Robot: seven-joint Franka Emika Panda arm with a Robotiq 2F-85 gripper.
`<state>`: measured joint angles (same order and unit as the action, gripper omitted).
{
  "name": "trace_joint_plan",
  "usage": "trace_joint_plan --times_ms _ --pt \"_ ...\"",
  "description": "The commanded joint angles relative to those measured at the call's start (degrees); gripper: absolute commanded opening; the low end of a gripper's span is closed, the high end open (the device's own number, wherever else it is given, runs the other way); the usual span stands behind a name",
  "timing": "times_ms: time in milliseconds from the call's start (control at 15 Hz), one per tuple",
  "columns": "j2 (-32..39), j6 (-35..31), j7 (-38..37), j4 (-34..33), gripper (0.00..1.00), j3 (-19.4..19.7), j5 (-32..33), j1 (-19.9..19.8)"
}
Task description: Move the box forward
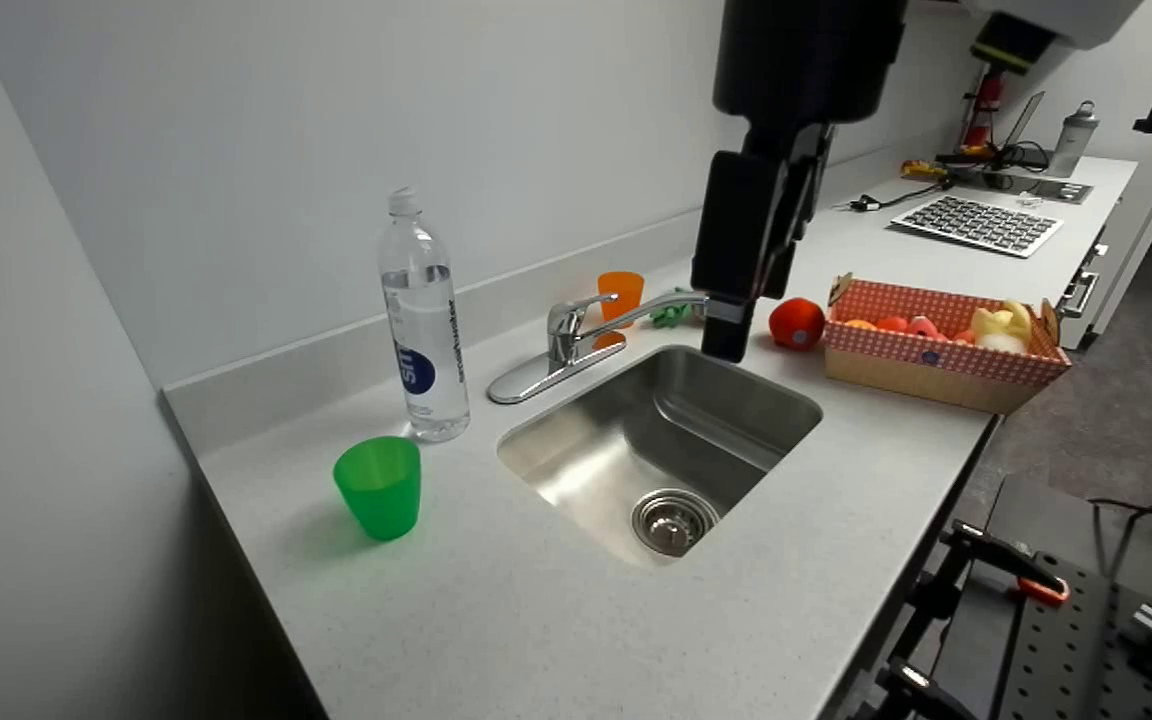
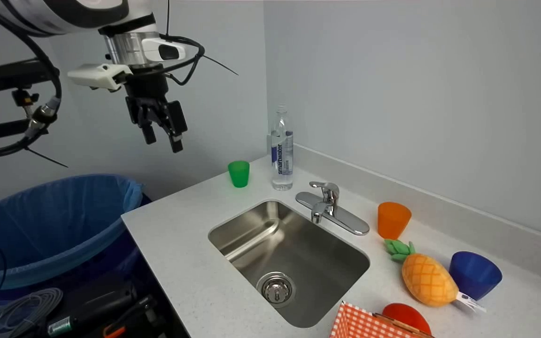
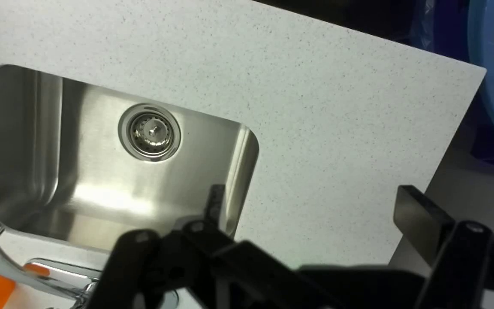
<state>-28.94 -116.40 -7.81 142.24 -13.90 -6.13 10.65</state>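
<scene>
The box (image 1: 921, 384) is tan cardboard with a red-and-white checked lining. In an exterior view it stands on the counter beyond the sink, near the front edge, holding several toy foods. Only a corner of the box (image 2: 362, 324) shows at the bottom of an exterior view. It is out of the wrist view. My gripper (image 2: 163, 140) is open and empty, raised in the air well above the counter at the sink's cup-and-bottle end, apart from the box. It also shows at the top of an exterior view (image 1: 748, 318). In the wrist view its fingers (image 3: 311, 193) are wide apart.
The sink (image 1: 736, 400) and faucet (image 1: 566, 340) lie between the box and the green cup (image 1: 379, 490) and water bottle (image 1: 424, 340). An orange cup (image 2: 392, 219), pineapple toy (image 2: 428, 280), blue cup (image 2: 475, 274) and red ball (image 2: 406, 317) are near the box. A blue-lined bin (image 2: 54, 225) stands beside the counter.
</scene>
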Motion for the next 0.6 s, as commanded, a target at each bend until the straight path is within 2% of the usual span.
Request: trace_joint_plan --times_ms 0,533 --pt "0.08 0.10 -0.22 -0.10 1.00 0.45 0.26 0.50" --pt "1.26 -0.41 -1.23 0.50 1.00 1.57 0.50 -0.94"
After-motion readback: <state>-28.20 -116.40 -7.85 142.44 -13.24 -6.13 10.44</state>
